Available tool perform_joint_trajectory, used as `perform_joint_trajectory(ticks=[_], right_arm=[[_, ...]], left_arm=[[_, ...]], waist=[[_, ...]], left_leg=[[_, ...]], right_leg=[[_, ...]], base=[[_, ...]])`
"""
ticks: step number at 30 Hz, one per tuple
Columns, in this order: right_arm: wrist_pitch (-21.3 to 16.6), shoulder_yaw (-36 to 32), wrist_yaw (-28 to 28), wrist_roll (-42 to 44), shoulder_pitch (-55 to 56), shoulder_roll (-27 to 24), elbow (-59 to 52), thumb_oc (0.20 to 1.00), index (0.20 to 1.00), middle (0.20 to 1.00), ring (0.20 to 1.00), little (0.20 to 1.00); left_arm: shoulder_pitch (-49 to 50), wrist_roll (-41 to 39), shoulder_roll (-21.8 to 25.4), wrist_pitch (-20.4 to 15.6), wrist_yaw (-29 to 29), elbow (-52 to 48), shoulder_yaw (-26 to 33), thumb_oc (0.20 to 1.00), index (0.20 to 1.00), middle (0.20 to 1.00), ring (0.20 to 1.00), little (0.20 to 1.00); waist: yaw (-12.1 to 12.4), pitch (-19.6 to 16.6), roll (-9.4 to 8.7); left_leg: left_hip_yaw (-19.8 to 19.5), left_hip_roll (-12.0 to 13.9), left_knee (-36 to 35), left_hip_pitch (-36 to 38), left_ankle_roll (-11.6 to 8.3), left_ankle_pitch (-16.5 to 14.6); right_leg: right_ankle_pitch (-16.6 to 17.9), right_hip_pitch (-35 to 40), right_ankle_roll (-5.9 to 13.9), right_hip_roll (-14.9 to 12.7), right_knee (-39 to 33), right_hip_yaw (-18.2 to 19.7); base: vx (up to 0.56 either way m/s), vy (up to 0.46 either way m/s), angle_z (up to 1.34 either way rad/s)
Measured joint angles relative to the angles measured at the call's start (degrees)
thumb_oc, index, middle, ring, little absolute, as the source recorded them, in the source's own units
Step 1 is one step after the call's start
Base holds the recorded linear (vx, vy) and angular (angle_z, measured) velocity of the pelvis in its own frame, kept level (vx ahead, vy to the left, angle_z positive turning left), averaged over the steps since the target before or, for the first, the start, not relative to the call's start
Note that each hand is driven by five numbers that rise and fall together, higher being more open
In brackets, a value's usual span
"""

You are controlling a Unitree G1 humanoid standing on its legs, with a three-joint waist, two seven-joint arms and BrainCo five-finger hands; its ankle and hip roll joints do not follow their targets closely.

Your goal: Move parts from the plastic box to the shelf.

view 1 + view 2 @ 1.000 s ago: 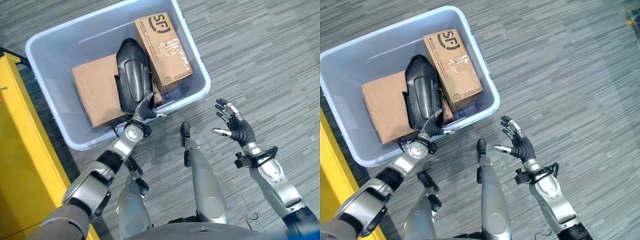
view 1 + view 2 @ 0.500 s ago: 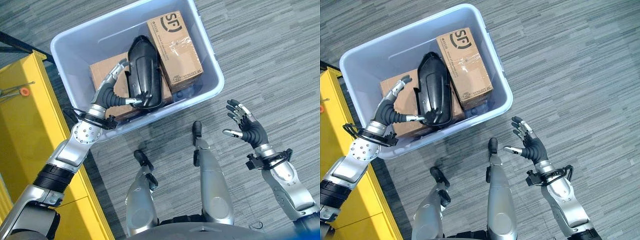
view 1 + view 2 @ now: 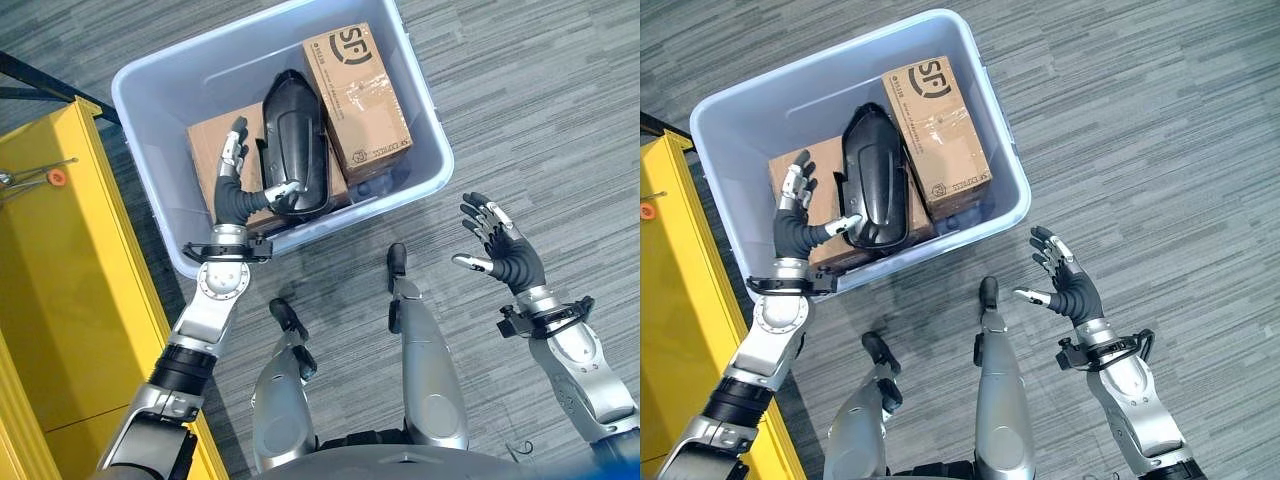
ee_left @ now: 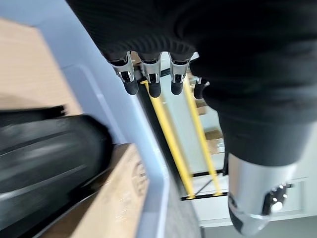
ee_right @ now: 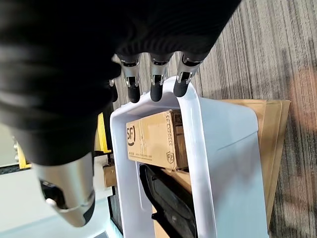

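Box [image 3: 420, 125] of pale blue plastic on grey carpet [image 3: 540, 90], holding a black part [image 3: 295, 160] that lies lengthwise on a flat carton [image 3: 215, 165], with a second, printed carton [image 3: 358, 100] just beside it against the right wall. Left hand [image 3: 237, 195] reaches over the near rim into the box, fingers straight and spread above the flat carton, thumb [image 3: 283, 189] above the near end of the black part; it grips nothing. Right hand [image 3: 502, 248] hangs above bare carpet to the right of the box, well apart from it, fingers loosely spread and empty. Yellow shelf [image 3: 60, 300] runs along the robot's left, its edge near the box's left corner, leaving a narrow strip of carpet between them. Printed carton crowds the part's right side; the flat carton's exposed top on its left gives the left hand its room. Far end of the box interior is bare.
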Motion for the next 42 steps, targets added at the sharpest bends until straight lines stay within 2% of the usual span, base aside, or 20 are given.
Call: perform_joint_trajectory(ticks=[8, 15, 21, 31, 36, 42], right_arm=[[0.21, 4.56, -3.23, -1.10, -2.89, 0.44, 0.50, 1.000, 1.000, 1.000, 1.000, 1.000], [0.23, 5.18, -5.04, -0.99, -4.51, 0.18, 0.52, 1.000, 1.000, 1.000, 1.000, 1.000], [0.21, 5.39, -5.23, -0.97, -4.60, 0.12, 0.47, 1.000, 1.000, 1.000, 1.000, 1.000], [0.24, 5.37, -5.29, -0.85, -4.59, -0.06, 0.43, 1.000, 1.000, 1.000, 1.000, 1.000], [0.24, 5.31, -5.00, -0.42, -4.47, -0.09, 0.26, 1.000, 1.000, 1.000, 1.000, 1.000], [0.24, 5.02, -5.07, -0.41, -4.44, -0.10, 0.27, 1.000, 1.000, 1.000, 1.000, 1.000]], left_arm=[[-6.90, 0.25, -5.72, 4.19, 8.87, 11.92, -0.39, 1.000, 1.000, 1.000, 1.000, 1.000], [-8.44, 6.19, -3.77, 8.13, 18.30, 12.19, 4.71, 1.000, 1.000, 1.000, 1.000, 1.000], [-7.94, 8.74, -2.49, 9.36, 22.58, 11.72, 8.96, 1.000, 1.000, 1.000, 1.000, 1.000], [-7.21, 12.75, -1.16, 11.21, 24.91, 11.43, 10.65, 1.000, 1.000, 1.000, 1.000, 1.000], [-8.11, 14.51, -0.64, 13.76, 24.93, 11.95, 9.21, 1.000, 1.000, 1.000, 1.000, 1.000], [-8.66, 16.00, -1.37, 14.68, 24.86, 12.40, 6.70, 1.000, 1.000, 1.000, 1.000, 1.000]], waist=[[-1.35, 1.15, -2.24], [-1.77, 1.21, -2.33], [-1.35, 1.22, -2.33], [-0.96, 1.50, -2.21], [-1.39, 1.65, -2.08], [-1.80, 1.92, -1.79]], left_leg=[[0.42, 0.30, 0.05, -0.01, -0.02, 0.01], [0.75, 0.54, 0.03, 0.00, -0.02, 0.01], [0.73, 0.48, -0.01, -0.01, -0.02, 0.00], [0.70, 0.50, 0.54, -1.49, -0.03, 0.02], [0.74, 0.48, 0.83, -1.72, -0.02, 0.01], [1.00, 0.52, 0.84, -2.09, -0.02, 0.01]], right_leg=[[-0.02, -0.29, -0.01, 0.55, -0.09, 0.31], [0.24, -0.59, -0.38, 1.09, -0.06, 0.40], [0.15, -0.62, -0.25, 0.96, -0.06, 0.45], [0.41, -1.95, -0.63, 1.00, 0.09, 0.52], [0.37, -2.18, -0.57, 1.02, 0.09, 0.74], [0.34, -2.79, -0.48, 1.17, 0.01, 1.09]], base=[[0.00, -0.006, -0.03], [0.01, -0.007, -0.03], [0.00, 0.000, 0.00], [0.00, 0.000, 0.00], [0.00, 0.000, 0.00], [0.00, -0.004, -0.01]])
